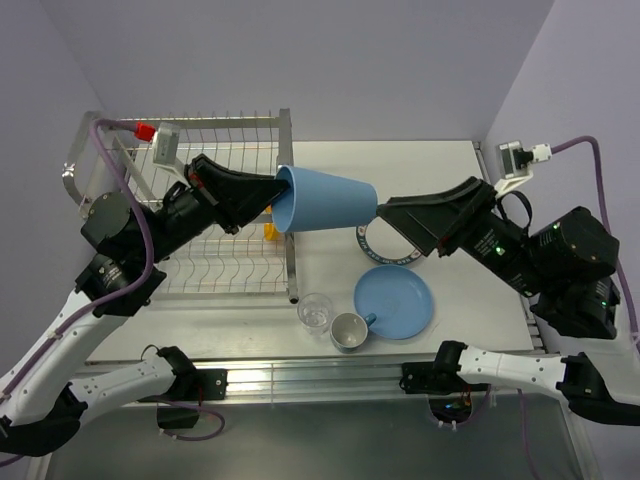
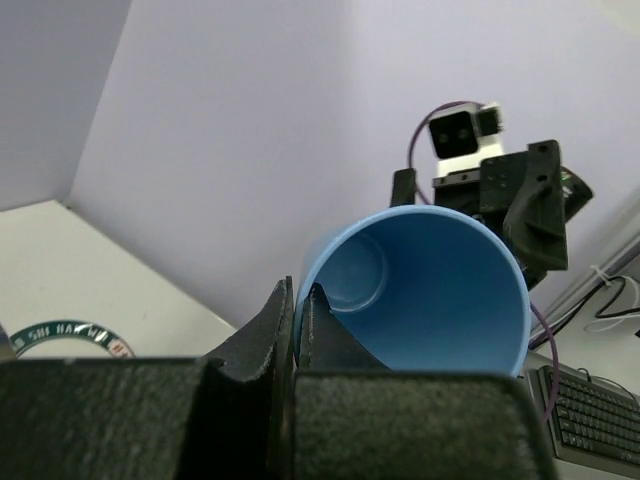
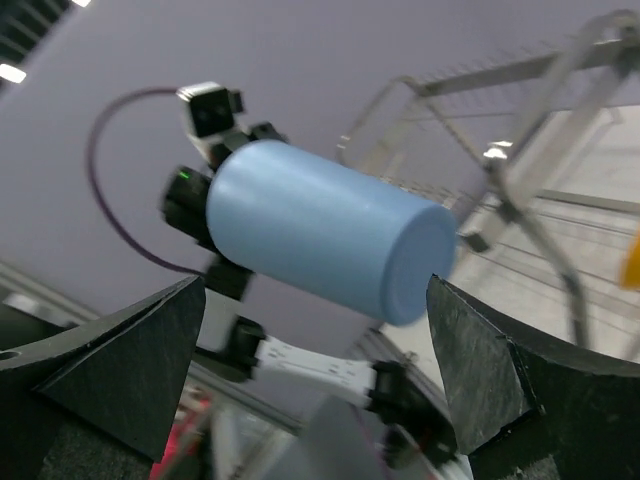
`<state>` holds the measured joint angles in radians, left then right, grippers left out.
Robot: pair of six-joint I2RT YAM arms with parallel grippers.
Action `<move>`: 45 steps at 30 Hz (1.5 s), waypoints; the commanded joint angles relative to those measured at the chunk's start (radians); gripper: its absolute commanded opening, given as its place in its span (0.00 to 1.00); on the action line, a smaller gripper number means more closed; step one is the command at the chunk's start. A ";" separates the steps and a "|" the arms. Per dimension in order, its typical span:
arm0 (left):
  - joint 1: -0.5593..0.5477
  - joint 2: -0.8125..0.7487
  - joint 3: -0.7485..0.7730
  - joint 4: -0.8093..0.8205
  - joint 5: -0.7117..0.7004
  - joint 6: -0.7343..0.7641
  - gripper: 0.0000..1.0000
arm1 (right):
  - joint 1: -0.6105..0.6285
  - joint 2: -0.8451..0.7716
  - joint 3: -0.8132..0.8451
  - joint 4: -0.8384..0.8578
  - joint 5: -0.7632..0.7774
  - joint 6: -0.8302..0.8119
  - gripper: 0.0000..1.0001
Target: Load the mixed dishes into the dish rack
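Observation:
The blue tumbler [image 1: 328, 201] hangs sideways in the air beside the dish rack [image 1: 200, 135]. My left gripper [image 1: 276, 196] is shut on its rim, one finger inside the cup and one outside [image 2: 297, 305]. My right gripper [image 1: 388, 213] stands open just off the tumbler's closed base, with the tumbler [image 3: 320, 235] above and apart from its spread fingers [image 3: 130, 350]. On the table lie the large blue plate [image 1: 396, 301], the grey mug with a blue handle [image 1: 349, 331] and the clear glass [image 1: 315, 312]. The white patterned plate [image 1: 372, 254] is partly hidden under my right gripper. A bit of the yellow-orange bowl [image 1: 270, 231] shows in the rack.
The rack's upright chrome post [image 1: 291, 260] stands just below the tumbler. A purple wall closes off the back and sides. A cable and a white camera block [image 1: 515, 160] sit on my right gripper.

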<state>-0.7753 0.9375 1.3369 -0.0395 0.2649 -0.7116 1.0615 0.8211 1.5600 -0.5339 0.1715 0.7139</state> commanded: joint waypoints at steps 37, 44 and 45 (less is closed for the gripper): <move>0.007 -0.144 -0.013 -0.071 -0.271 0.130 0.95 | -0.051 0.230 0.005 0.566 -0.216 0.214 0.00; 0.007 -0.219 -0.013 -0.282 -0.604 0.155 0.99 | -0.052 0.318 0.149 0.456 -0.057 -0.118 0.00; 0.007 -0.229 -0.016 -0.292 -0.615 0.161 0.99 | -0.054 0.343 0.175 0.440 -0.046 -0.160 0.00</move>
<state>-0.7719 0.7506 1.3117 -0.2348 -0.1829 -0.5850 1.0119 1.1267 1.6409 -0.0925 0.0357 0.7498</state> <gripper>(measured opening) 0.992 0.740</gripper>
